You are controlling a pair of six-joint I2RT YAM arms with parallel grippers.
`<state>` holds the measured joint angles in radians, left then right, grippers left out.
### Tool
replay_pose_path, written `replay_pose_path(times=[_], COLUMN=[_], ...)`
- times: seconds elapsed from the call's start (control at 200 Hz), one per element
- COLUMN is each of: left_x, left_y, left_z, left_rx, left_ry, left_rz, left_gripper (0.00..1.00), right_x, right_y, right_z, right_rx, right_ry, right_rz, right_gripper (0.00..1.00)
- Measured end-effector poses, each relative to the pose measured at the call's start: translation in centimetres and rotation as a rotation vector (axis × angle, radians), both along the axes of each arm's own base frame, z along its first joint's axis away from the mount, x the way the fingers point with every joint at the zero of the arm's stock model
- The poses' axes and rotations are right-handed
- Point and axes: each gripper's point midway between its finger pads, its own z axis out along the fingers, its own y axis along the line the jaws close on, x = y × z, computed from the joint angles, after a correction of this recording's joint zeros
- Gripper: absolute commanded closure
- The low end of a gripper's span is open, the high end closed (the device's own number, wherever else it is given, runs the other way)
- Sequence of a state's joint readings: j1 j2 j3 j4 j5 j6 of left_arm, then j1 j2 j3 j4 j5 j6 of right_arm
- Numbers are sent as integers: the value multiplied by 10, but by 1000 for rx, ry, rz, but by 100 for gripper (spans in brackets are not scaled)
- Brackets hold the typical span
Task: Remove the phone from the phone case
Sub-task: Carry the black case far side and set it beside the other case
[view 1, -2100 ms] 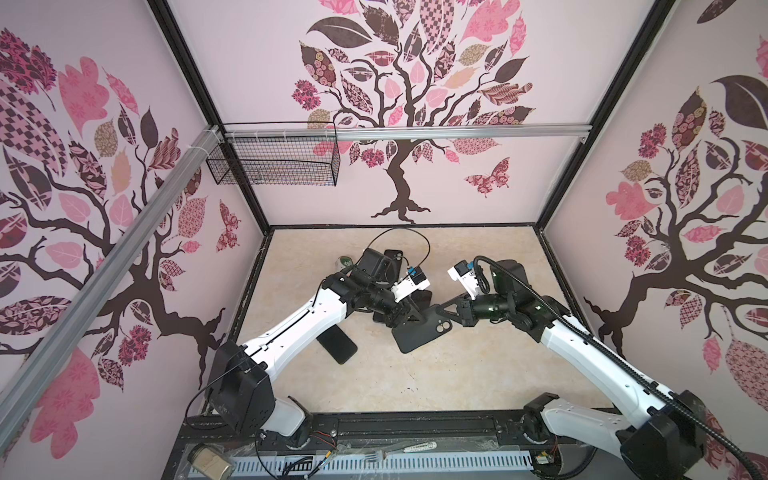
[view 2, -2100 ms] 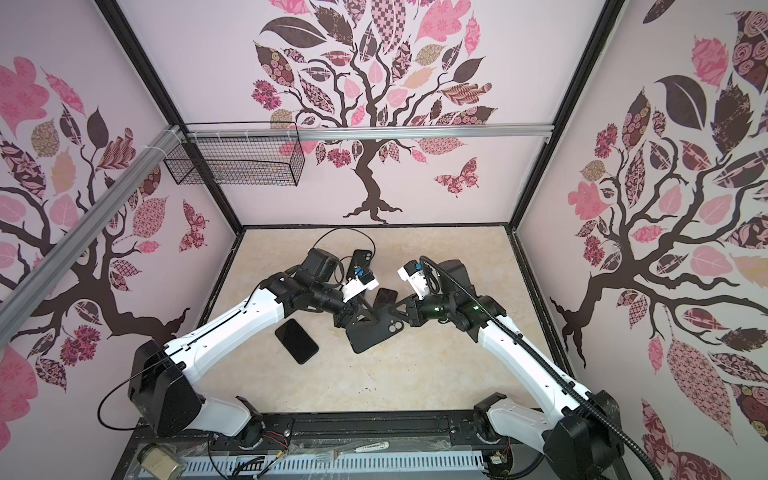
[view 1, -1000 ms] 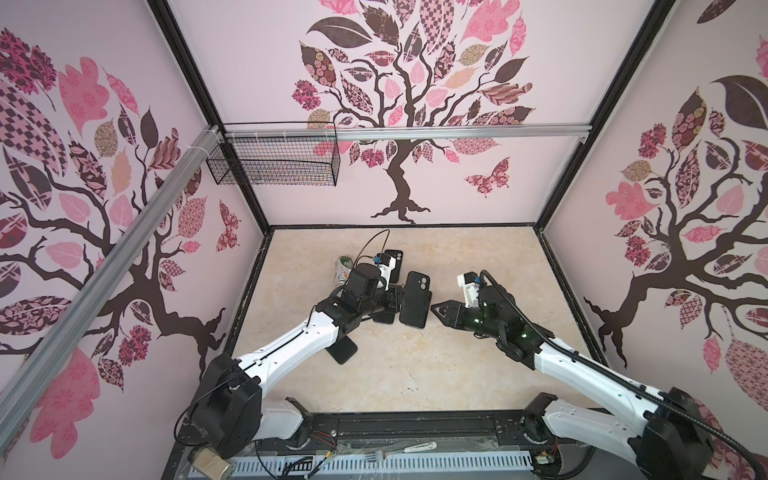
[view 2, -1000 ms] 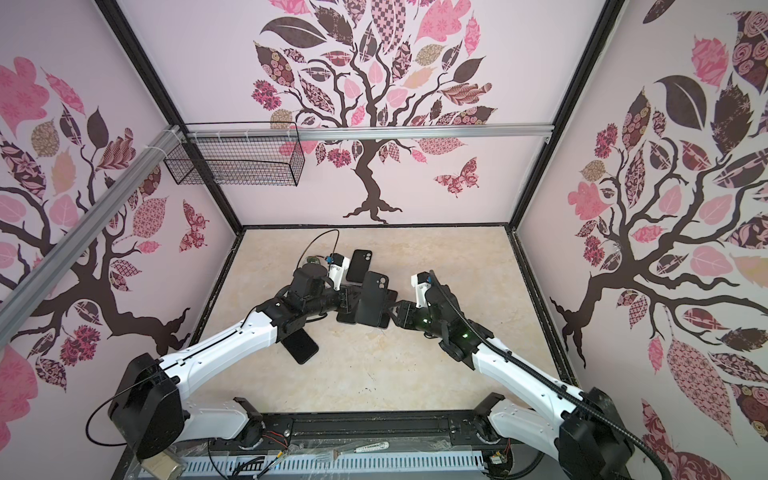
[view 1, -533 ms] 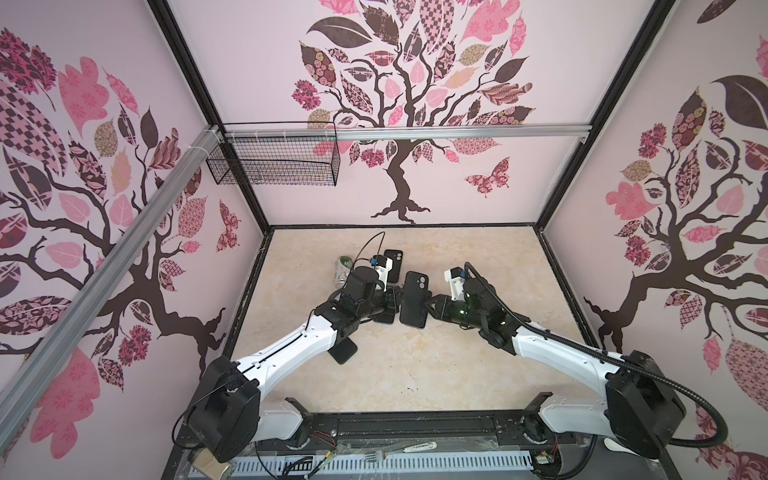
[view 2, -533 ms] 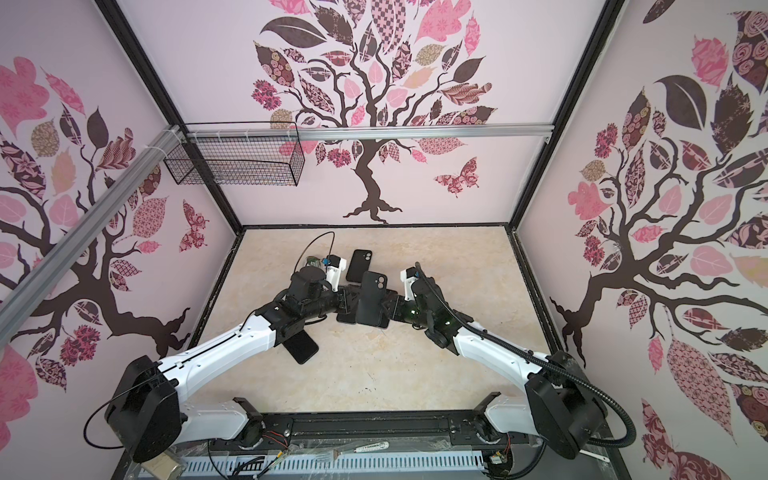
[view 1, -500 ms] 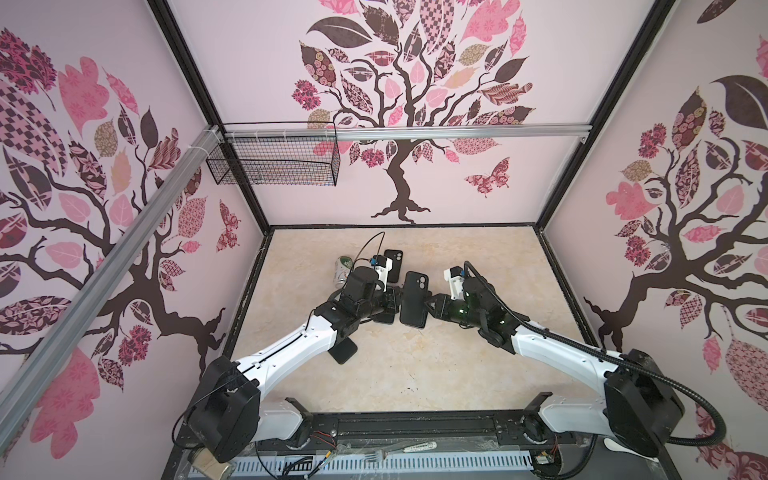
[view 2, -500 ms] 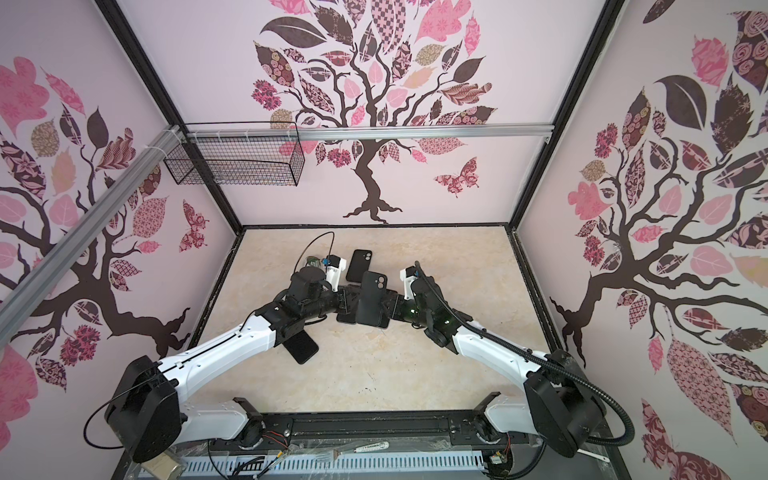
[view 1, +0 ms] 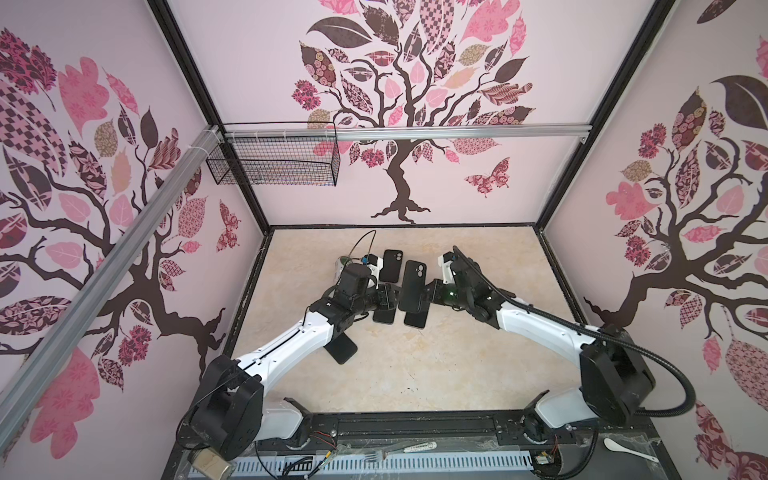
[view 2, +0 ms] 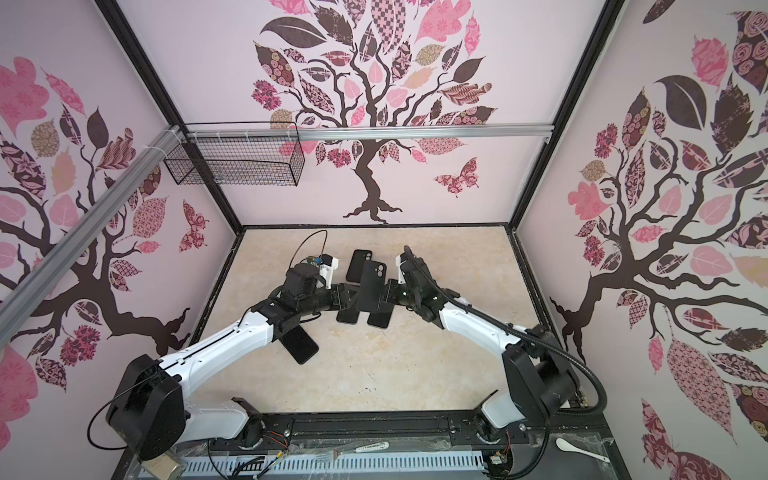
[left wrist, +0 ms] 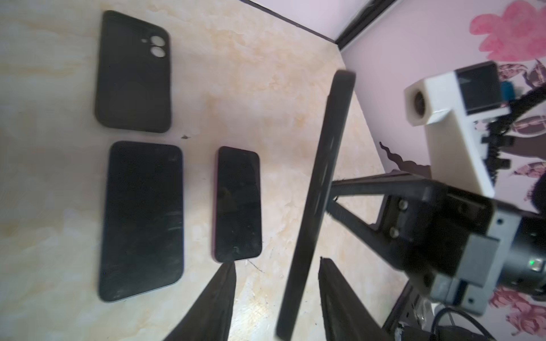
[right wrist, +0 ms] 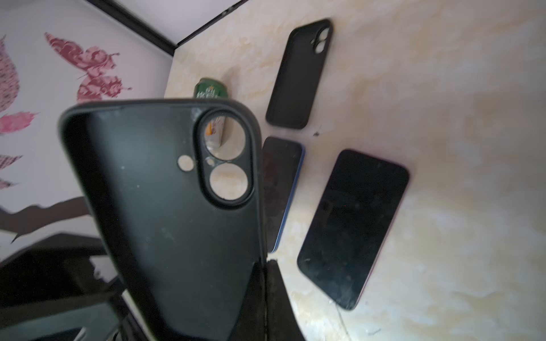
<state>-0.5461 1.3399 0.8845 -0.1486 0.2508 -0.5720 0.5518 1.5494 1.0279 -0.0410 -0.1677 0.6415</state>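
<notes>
Aloft, phone case [view 1: 412, 286] in right end effector [view 1: 426, 296], left end effector [view 1: 392, 297] spread

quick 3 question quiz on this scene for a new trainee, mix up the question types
1. True or false: the lifted case has a phone inside.
2. Which gripper is shut on it? A) left B) right
3. Fill in: the left gripper is ___.
Key: 1 false, the table shows through its camera holes; 2 B, the right gripper; 3 open.
</notes>
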Motion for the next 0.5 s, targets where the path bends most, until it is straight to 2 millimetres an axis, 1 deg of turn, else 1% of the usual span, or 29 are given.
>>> replay_pose_path(times=[0.05,0.115,0.19,0.24,0.31,0.375,0.5], left_x=[3,3,5,5,6,7,9], left_y=[12,23,36,45,56,65,85], left_z=[-6,-13,-13,-11,-4,3,11], left_rx=[28,80,149,186,213,198,196], left_ry=[26,49,52,54,61,79,74], left_rz=[45,77,118,152,188,205,251], left_gripper=[17,11,7,2,2,2,2], right_x=[19,43,70,88,111,128,147], right_y=[-5,-13,-20,-22,-27,-32,-44], right_z=[-5,-16,-25,-27,-29,-33,-45], right_rx=[-41,-105,-175,-207,-254,-303,-394], right_ry=[15,48,87,103,115,126,165], right_rz=[-41,-97,-126,-134,-158,-185,-234], right_gripper=[100,100,100,100,100,100,100])
